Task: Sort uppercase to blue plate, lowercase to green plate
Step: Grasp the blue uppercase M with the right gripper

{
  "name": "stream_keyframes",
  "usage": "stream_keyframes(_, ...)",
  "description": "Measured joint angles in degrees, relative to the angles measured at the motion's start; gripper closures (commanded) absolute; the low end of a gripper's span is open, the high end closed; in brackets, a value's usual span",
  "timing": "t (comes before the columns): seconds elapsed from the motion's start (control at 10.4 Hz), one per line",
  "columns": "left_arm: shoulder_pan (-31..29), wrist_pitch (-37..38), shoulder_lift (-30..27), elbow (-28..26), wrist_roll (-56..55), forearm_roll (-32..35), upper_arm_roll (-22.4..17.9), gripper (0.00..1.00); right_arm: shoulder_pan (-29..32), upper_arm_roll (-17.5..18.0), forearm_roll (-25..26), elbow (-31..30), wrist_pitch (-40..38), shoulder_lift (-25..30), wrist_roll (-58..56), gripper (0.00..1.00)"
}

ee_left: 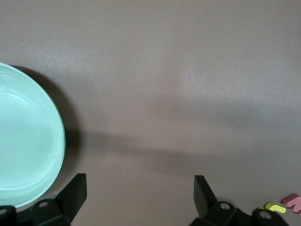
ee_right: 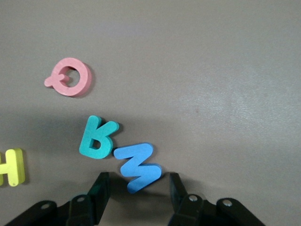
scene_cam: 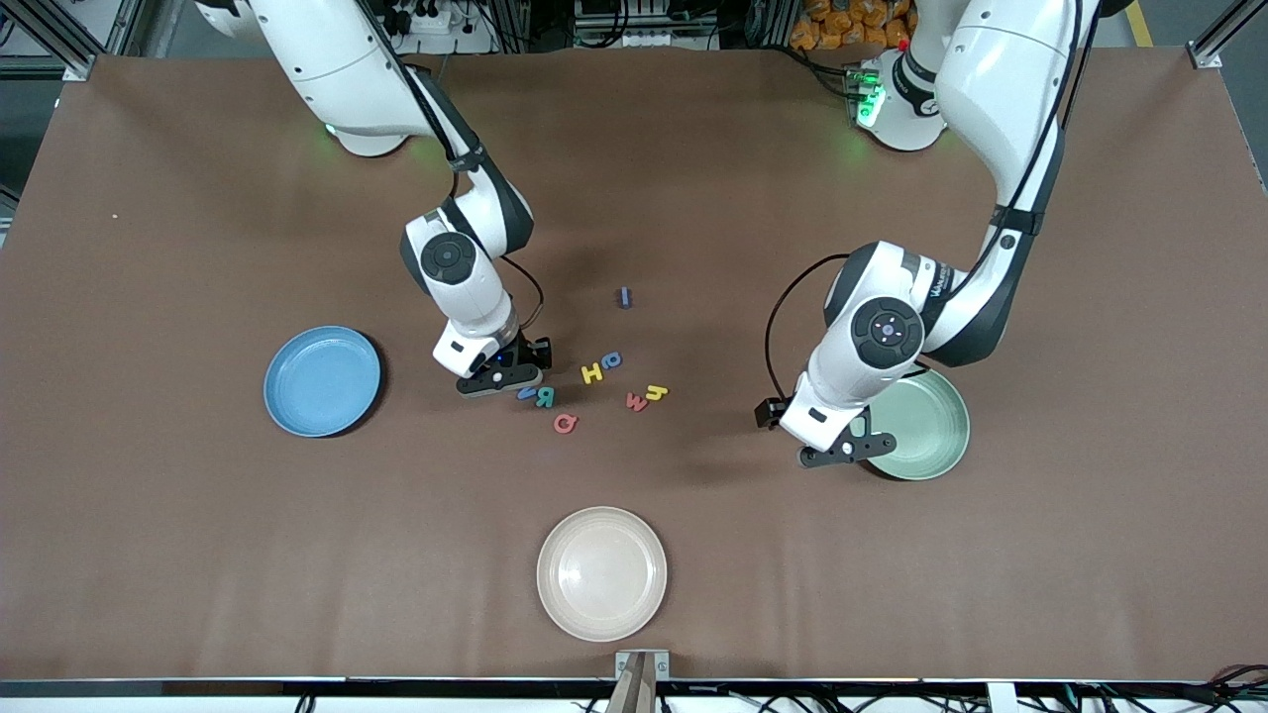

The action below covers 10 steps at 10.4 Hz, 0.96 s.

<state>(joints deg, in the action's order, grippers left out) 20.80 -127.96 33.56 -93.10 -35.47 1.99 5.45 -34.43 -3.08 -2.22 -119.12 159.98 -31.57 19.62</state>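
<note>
While the left gripper (scene_cam: 842, 451) waits spread at the green plate (scene_cam: 931, 426) rim, right jaws flank the blue W (ee_right: 138, 167).

Right gripper (scene_cam: 517, 380) sits low with jaws parted; left gripper (scene_cam: 844, 448) waits, jaws wide.

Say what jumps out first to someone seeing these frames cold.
The right gripper is down at the letter cluster mid-table, its fingers either side of the blue W, which touches the teal R. Three plates ring the pile: the blue plate toward the right arm's end, the green plate toward the left arm's, a beige plate nearest the camera. The left gripper waits open at the green plate's rim.
</note>
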Motion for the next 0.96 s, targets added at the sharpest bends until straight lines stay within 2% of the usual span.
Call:
stream_keyframes(0.19, 0.0, 0.0, 0.0, 0.0, 0.0, 0.0, 0.0, 0.00, 0.0, -0.1, 0.1, 0.0, 0.0, 0.0, 0.0, 0.48)
stream_keyframes(0.96, 0.0, 0.0, 0.0, 0.0, 0.0, 0.0, 0.0, 0.00, -0.1, -0.2, 0.1, 0.4, 0.4, 0.0, 0.3, 0.44)
